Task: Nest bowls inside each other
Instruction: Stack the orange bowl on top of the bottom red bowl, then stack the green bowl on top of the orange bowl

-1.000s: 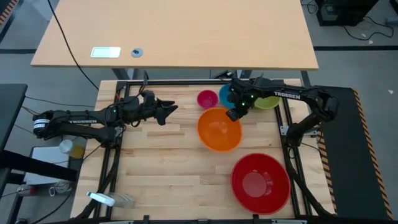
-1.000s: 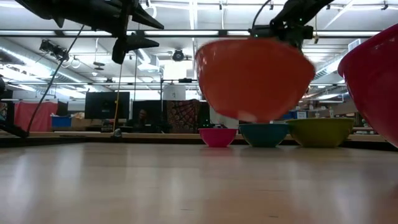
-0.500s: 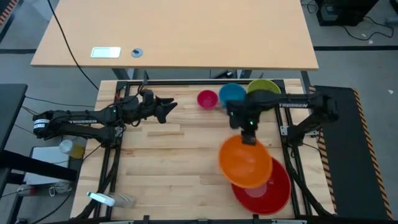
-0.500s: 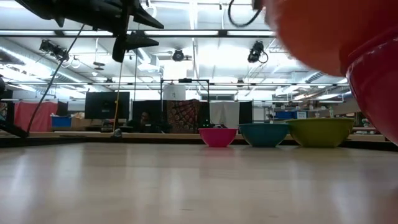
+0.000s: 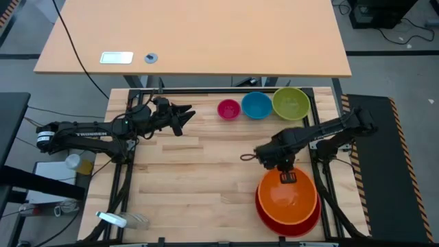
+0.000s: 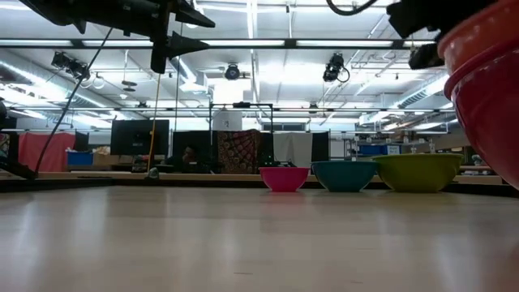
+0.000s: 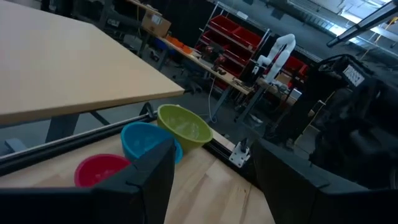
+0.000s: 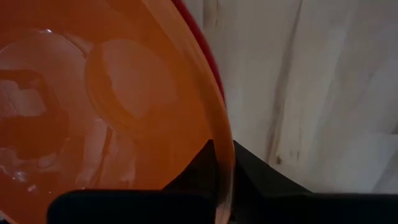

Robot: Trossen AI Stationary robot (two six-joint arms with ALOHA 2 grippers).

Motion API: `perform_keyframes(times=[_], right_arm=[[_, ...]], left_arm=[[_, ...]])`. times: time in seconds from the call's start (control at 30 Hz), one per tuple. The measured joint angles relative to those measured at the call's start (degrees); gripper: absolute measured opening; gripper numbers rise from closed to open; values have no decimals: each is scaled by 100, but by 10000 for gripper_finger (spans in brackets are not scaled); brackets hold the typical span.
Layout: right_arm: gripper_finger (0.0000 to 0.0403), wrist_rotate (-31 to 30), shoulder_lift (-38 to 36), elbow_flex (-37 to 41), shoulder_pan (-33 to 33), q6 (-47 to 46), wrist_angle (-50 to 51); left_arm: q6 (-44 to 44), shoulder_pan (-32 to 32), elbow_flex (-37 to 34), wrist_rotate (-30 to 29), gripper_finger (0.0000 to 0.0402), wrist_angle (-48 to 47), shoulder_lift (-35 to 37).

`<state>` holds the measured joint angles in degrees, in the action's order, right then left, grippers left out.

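The orange bowl [image 5: 288, 197] sits mouth up inside the big red bowl [image 5: 264, 211] at the near right; whether it rests on the red bowl I cannot tell. My right gripper [image 5: 287, 177] is shut on its far rim. The pink bowl [image 5: 228, 109], the blue bowl [image 5: 256, 105] and the yellow-green bowl [image 5: 290, 103] stand in a row on their bases along the far edge. My left gripper [image 5: 186, 114] hovers open at the far left, pointing level at that row, and touches nothing. My right gripper pinches the orange bowl's rim [image 8: 219, 163] on the far side, one finger inside the bowl and one outside. The fingers come steeply from above. The bowl's mouth faces up, its rim a little above the red bowl's rim [image 6: 486, 69].
The table's black metal frame [image 5: 206, 90] runs along the far edge behind the small bowls. Bare wood [image 5: 192, 178] fills the middle and near left. A light desk [image 5: 192, 41] stands beyond the table.
My right gripper has carried the orange bowl from beside the small bowls at the far edge toward the near right, turning as it went. The bowl, lifted clear before, now sits within the red bowl.
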<state>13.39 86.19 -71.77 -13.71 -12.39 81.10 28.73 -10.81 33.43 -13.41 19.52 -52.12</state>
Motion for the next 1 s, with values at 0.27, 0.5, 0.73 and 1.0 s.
perform_keyframes(times=[0.27, 0.5, 0.73, 1.0], right_arm=[[64, 186, -2, 377, -289, -601, -394], [157, 285, -2, 377, -223, -664, -542], [235, 504, -2, 46, -9, -557, 448], [246, -472, -247, -406, 234, -595, 811]], left_arm=[[-207, 12, 0, 52, 220, -6, 0], [-239, 42, 0, 81, 222, -15, 0], [-105, 44, 0, 178, 268, -14, 0], [-239, 44, 0, 308, 293, 41, 0]])
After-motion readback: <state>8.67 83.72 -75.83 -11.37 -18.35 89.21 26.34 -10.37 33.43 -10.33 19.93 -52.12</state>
